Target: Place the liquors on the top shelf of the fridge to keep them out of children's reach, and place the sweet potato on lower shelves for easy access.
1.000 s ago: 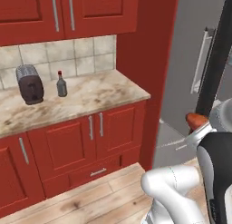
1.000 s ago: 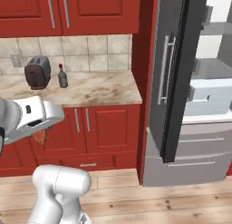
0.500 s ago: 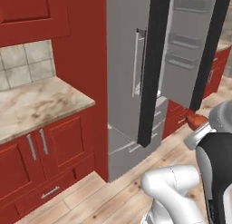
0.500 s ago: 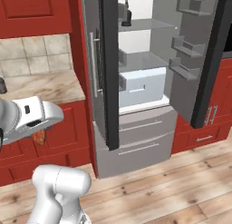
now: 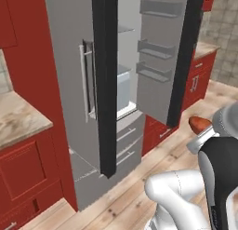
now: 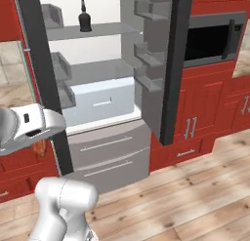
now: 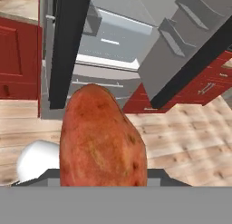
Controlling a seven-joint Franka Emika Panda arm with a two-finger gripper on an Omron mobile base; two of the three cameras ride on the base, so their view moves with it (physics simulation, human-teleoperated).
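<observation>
Open fridge ahead, tuber in our grip

We face the tall dark grey fridge (image 6: 171, 64), doors swung wide; on its grey translucent top shelf (image 6: 105, 30), upper left, stands the squat black bottle (image 6: 85, 19). Our gripper (image 5: 201, 133) is clamped on the orange-red sweet potato (image 7: 102, 139), lower centre, with open wooden floor (image 6: 195, 196) before it.

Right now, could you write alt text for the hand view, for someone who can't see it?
A large orange-red sweet potato fills the foreground, held in front of the camera. Behind it stands the open fridge with grey shelves, red cabinets and a wooden floor.
</observation>
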